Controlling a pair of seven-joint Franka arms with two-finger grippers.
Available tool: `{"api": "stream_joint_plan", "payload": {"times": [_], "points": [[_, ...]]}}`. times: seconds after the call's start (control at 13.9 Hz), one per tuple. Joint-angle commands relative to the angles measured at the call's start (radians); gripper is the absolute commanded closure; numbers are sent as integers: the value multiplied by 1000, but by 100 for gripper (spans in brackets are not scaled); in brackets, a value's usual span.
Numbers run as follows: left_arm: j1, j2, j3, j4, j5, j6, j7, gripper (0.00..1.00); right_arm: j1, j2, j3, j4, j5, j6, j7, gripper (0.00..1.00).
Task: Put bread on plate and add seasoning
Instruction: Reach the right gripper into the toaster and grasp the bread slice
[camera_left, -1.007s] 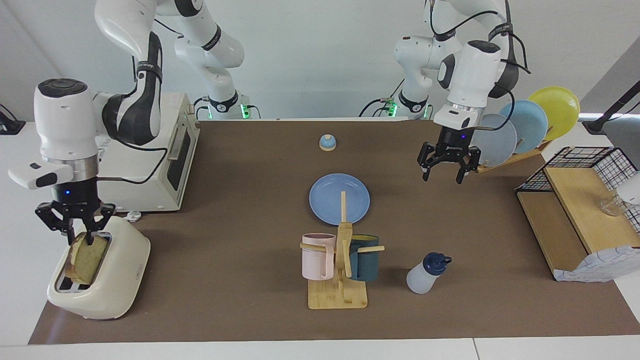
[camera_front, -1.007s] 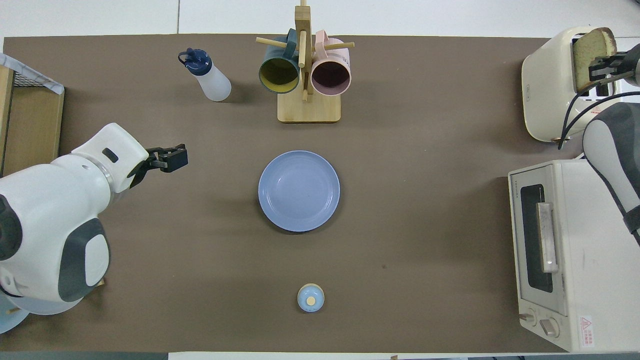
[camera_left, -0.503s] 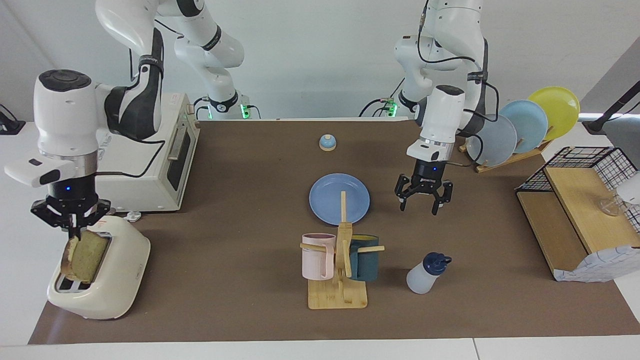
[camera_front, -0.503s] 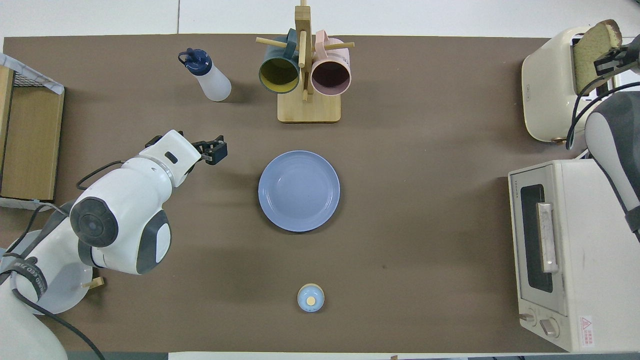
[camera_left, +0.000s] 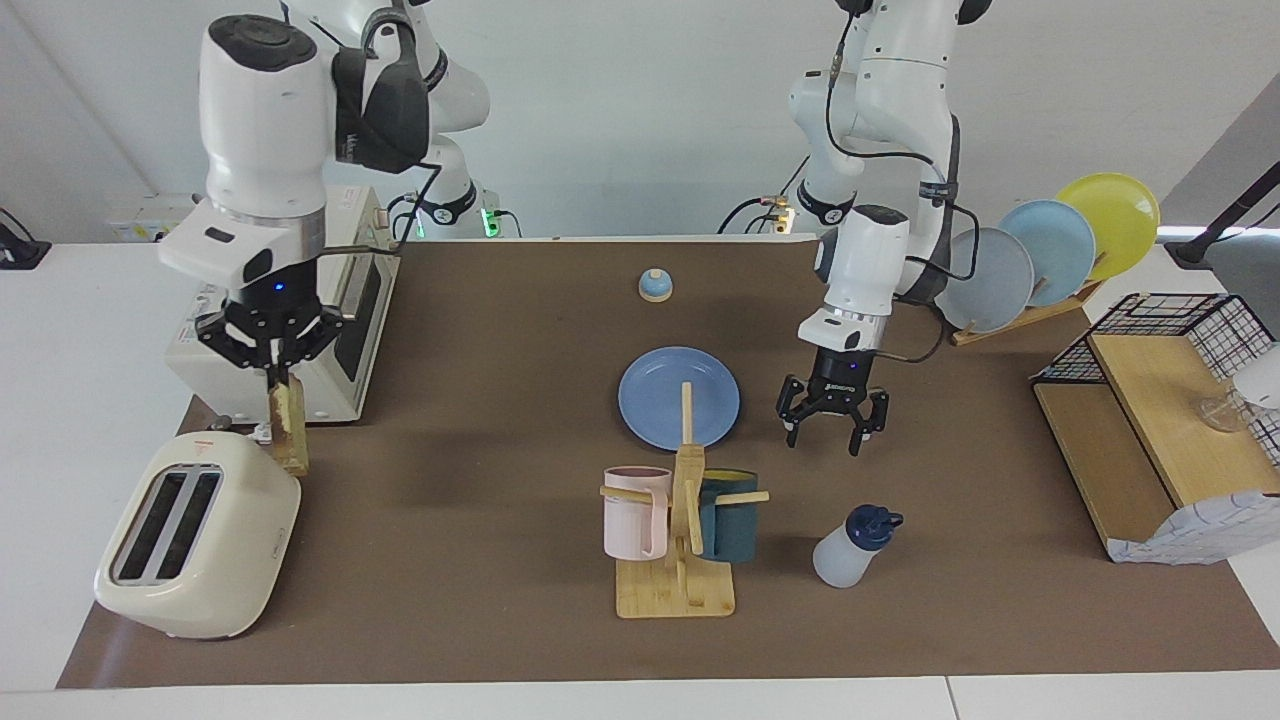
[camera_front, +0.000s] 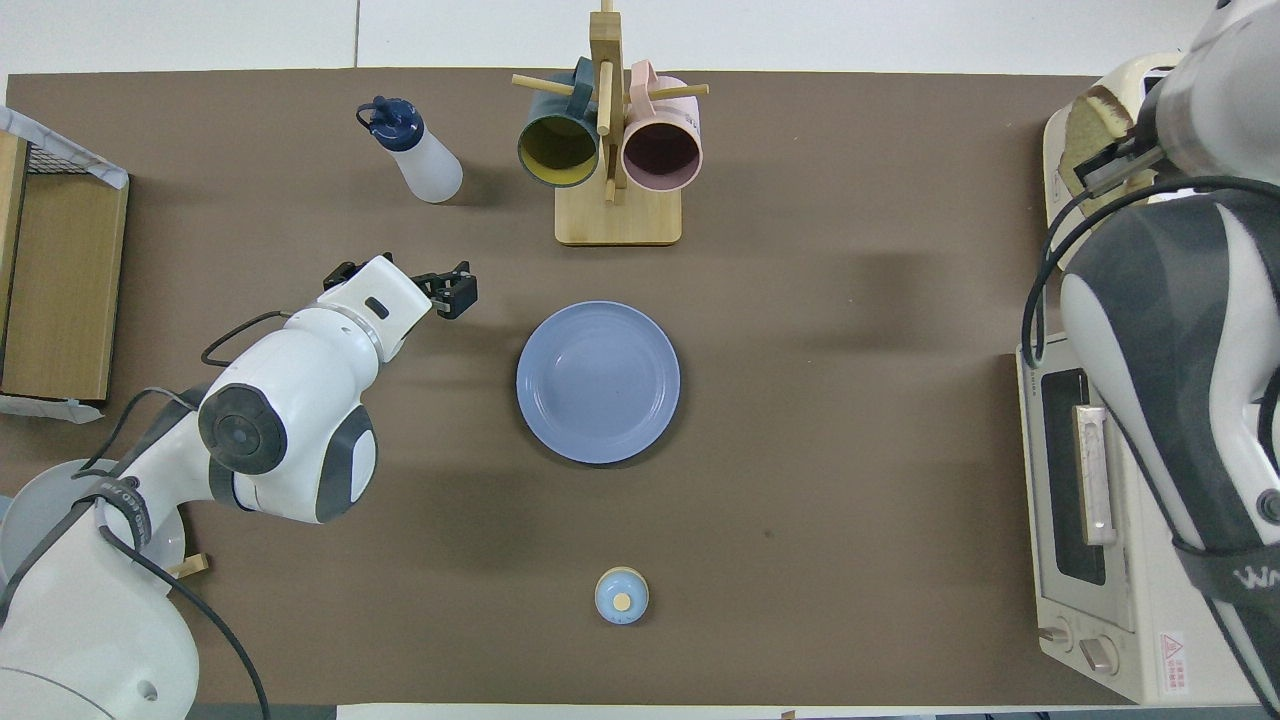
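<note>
The right end effector (camera_left: 271, 382), clamped on the bread (camera_left: 288, 428), held it clear above the toaster (camera_left: 196, 549); carrying it to the plate (camera_left: 678, 397) seemed next. The left end effector (camera_left: 824, 428) hung spread apart beside the plate.

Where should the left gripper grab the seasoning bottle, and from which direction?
Grip the seasoning bottle around its whitish body, below the navy cap: the cap is narrower and has a side loop. The bottle stands upright beside the mug rack with bare mat toward the robots, so the open left gripper, which hovers beside the plate, probably does best coming in level from there.
</note>
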Motion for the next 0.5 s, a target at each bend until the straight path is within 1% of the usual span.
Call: {"api": "stream_joint_plan", "payload": {"times": [0.0, 0.14, 0.22, 0.29, 0.36, 0.43], "points": [[-117, 76, 124, 66, -31, 31, -2, 0, 51, -35, 5, -44, 146, -48, 59, 100], [-282, 134, 286, 104, -84, 38, -4, 0, 97, -42, 11, -65, 234, -26, 168, 100], [-384, 162, 389, 120, -132, 44, -4, 0, 126, -54, 11, -84, 264, -22, 199, 100], [-445, 182, 452, 125, -164, 64, -5, 0, 151, -58, 12, -101, 293, -17, 228, 100], [-473, 205, 473, 125, -175, 85, -7, 0, 180, -72, 12, -124, 326, 10, 265, 100], [-475, 219, 470, 126, -178, 114, -10, 0, 215, -86, 11, -163, 343, 58, 309, 100]]}}
